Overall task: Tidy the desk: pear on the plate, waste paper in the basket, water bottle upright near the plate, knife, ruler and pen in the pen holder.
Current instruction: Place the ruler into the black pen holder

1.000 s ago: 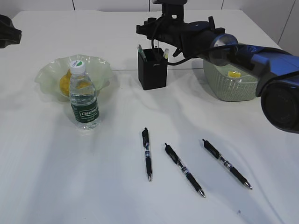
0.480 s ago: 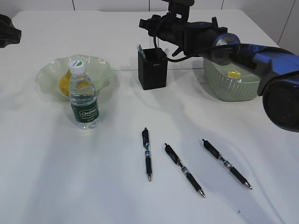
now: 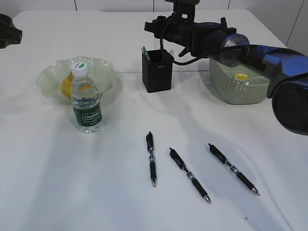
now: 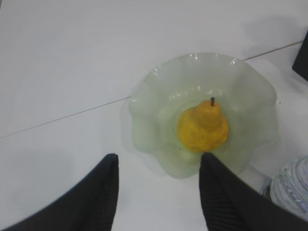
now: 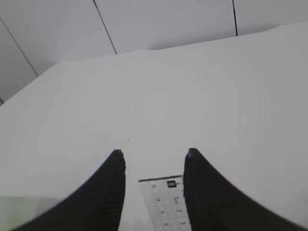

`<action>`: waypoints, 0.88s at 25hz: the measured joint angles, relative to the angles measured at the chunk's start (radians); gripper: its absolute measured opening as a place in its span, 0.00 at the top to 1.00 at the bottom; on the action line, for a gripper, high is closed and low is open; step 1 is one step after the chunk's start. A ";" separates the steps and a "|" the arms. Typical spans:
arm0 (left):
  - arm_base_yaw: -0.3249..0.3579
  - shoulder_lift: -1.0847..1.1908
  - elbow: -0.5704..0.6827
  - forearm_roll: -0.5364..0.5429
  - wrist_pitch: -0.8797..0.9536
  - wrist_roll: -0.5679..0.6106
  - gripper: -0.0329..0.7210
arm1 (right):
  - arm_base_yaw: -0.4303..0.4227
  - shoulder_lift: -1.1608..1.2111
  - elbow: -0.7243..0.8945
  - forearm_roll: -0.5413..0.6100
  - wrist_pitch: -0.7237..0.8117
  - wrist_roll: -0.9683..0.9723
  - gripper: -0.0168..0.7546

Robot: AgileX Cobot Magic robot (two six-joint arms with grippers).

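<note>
Above the pen holder (image 3: 157, 70), the right gripper's (image 5: 153, 166) fingers stand apart around the ruler's (image 5: 166, 202) top end; contact is unclear. Thin, stiff and slick, it wants flat-face pinching. Left gripper (image 4: 159, 166) hangs open.

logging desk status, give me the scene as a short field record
pear: on the plate, stem up
bottle: upright in front of the plate
holder: upright, something green sticks out at its left corner
ruler: clear, between the right gripper fingers
basket: yellow scrap inside
pens: three, flat on the desk
left gripper: open, holds nothing, above the desk beside the plate
</note>
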 joint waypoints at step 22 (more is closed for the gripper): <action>0.000 0.000 0.000 0.021 -0.002 0.000 0.45 | -0.006 0.000 0.000 -0.014 0.122 0.066 0.59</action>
